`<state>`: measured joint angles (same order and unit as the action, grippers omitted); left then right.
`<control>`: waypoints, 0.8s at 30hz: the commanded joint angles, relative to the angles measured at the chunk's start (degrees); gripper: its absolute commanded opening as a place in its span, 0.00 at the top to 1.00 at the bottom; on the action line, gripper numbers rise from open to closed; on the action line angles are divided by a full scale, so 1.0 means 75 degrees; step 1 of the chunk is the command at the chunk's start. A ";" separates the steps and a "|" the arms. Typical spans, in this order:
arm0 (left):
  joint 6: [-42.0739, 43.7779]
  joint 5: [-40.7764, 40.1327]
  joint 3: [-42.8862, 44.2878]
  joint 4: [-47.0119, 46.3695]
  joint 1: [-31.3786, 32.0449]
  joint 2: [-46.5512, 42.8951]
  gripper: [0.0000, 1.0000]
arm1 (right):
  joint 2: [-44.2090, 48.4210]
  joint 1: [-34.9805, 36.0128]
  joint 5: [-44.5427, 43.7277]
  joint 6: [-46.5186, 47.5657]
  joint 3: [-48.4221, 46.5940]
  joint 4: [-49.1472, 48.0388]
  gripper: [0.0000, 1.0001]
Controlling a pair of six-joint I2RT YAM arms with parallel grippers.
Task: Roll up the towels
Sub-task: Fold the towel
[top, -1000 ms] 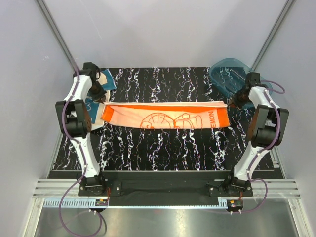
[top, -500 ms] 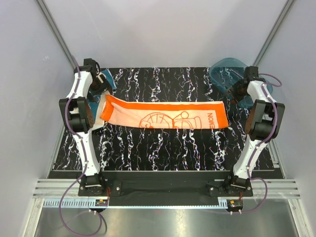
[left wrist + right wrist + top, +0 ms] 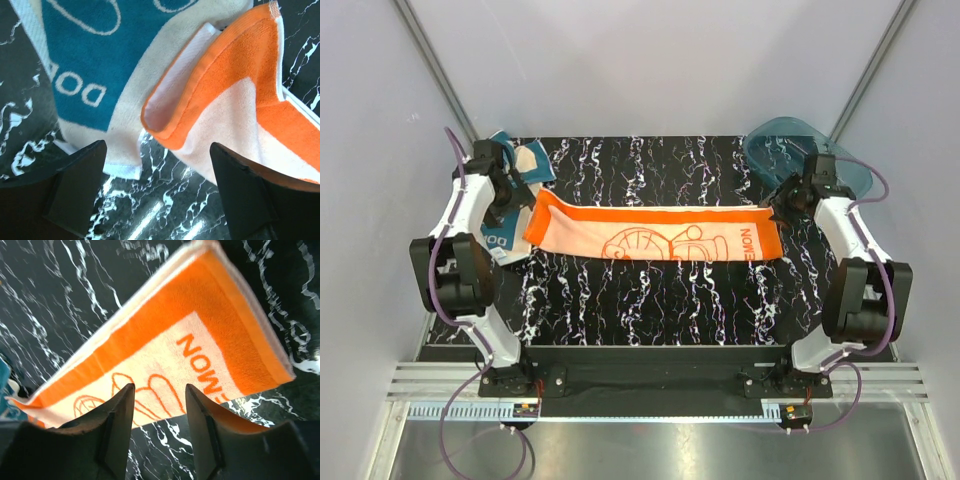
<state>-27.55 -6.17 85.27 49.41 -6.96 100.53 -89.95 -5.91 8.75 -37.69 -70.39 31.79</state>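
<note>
A translucent tub [image 3: 790,148] sits at the upper right of the black marbled table [image 3: 650,290], behind the right arm. The teal towel [image 3: 503,243] lies upper left, partly under the left arm. The orange towel [image 3: 655,232] lies mid-frame with its long axis left to right, its left end curled against the teal one. The left gripper [image 3: 157,150] gapes wide and the right gripper [image 3: 159,390] is partly parted, both empty.
</note>
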 commanded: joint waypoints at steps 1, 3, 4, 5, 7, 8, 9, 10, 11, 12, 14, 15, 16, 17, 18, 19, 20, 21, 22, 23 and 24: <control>0.0345 0.0644 -0.0307 -0.1055 -0.0033 0.0072 0.14 | -0.0392 0.0225 0.0602 0.0127 0.0513 -0.0663 0.49; 0.0392 0.0776 -0.0331 -0.1232 -0.0033 0.0235 0.22 | -0.0486 0.0238 0.0731 0.0115 0.0573 -0.0781 0.50; 0.0404 0.1194 -0.0354 -0.1255 -0.0044 0.0306 0.22 | -0.0580 0.0249 0.0743 0.0127 0.0596 -0.0851 0.50; 0.0427 0.1361 -0.0378 -0.1337 -0.0033 0.0388 0.23 | -0.0627 0.0261 0.0755 0.0116 0.0608 -0.0887 0.51; 0.0486 0.1828 -0.0413 -0.1408 -0.0044 0.0552 0.26 | -0.0790 0.0272 0.0755 0.0162 0.0550 -0.0981 0.51; 0.0486 0.1959 -0.0483 -0.1489 -0.0044 0.0588 0.28 | -0.0861 0.0261 0.0755 0.0209 0.0515 -0.0993 0.51; 0.0486 0.2030 -0.0541 -0.1536 -0.0033 0.0634 0.31 | -0.0955 0.0273 0.0778 0.0232 0.0479 -0.1016 0.51; 0.0474 0.2170 -0.0635 -0.1641 -0.0033 0.0658 0.33 | -0.1118 0.0273 0.0859 0.0256 0.0433 -0.1086 0.51; 0.0474 0.2206 -0.0659 -0.1654 -0.0044 0.0693 0.34 | -0.1212 0.0273 0.0895 0.0256 0.0421 -0.1133 0.51; 0.0474 0.2218 -0.0659 -0.1619 -0.0033 0.0798 0.36 | -0.1295 0.0273 0.0930 0.0256 0.0397 -0.1145 0.52; 0.0463 0.2183 -0.0682 -0.1456 -0.0033 0.0904 0.42 | -0.1564 0.0273 0.1024 0.0268 0.0374 -0.1285 0.52; 0.0404 0.2009 -0.0740 -0.1397 -0.0033 0.0962 0.45 | -0.1727 0.0273 0.1047 0.0279 0.0374 -0.1378 0.53; 0.0392 0.1902 -0.0776 -0.1350 -0.0033 0.0975 0.48 | -0.1810 0.0273 0.1082 0.0280 0.0362 -0.1414 0.53; 0.0323 0.1809 -0.0811 -0.1291 -0.0033 0.0975 0.49 | -0.1892 0.0273 0.1152 0.0280 0.0374 -0.1449 0.54; 0.0287 0.1529 -0.0893 -0.1256 -0.0033 0.0940 0.49 | -0.2032 0.0284 0.1176 0.0280 0.0374 -0.1531 0.54; 0.0275 0.1503 -0.0940 -0.1302 -0.0033 0.0905 0.51 | -0.2092 0.0273 0.1211 0.0303 0.0397 -0.1567 0.54; 0.0275 0.1480 -0.0975 -0.1314 -0.0033 0.0846 0.51 | -0.2150 0.0273 0.1223 0.0303 0.0397 -0.1590 0.55; 0.0275 0.1398 -0.0987 -0.1291 -0.0021 0.0834 0.51 | -0.2244 0.0273 0.1235 0.0349 0.0432 -0.1637 0.55; 0.0275 0.1374 -0.1010 -0.1291 -0.0033 0.0811 0.55 | -0.2303 0.0273 0.1282 0.0361 0.0444 -0.1660 0.55; 0.0287 0.1374 -0.1034 -0.1302 -0.0033 0.0799 0.57 | -0.2373 0.0284 0.1282 0.0373 0.0456 -0.1684 0.55; 0.0287 0.1246 -0.1080 -0.1291 -0.0033 0.0799 0.59 | -0.2397 0.0273 0.1270 0.0373 0.0479 -0.1684 0.55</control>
<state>-25.41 5.54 77.69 40.60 -7.05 107.96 -107.31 -4.12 16.69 -36.16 -65.93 21.58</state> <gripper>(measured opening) 0.430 0.448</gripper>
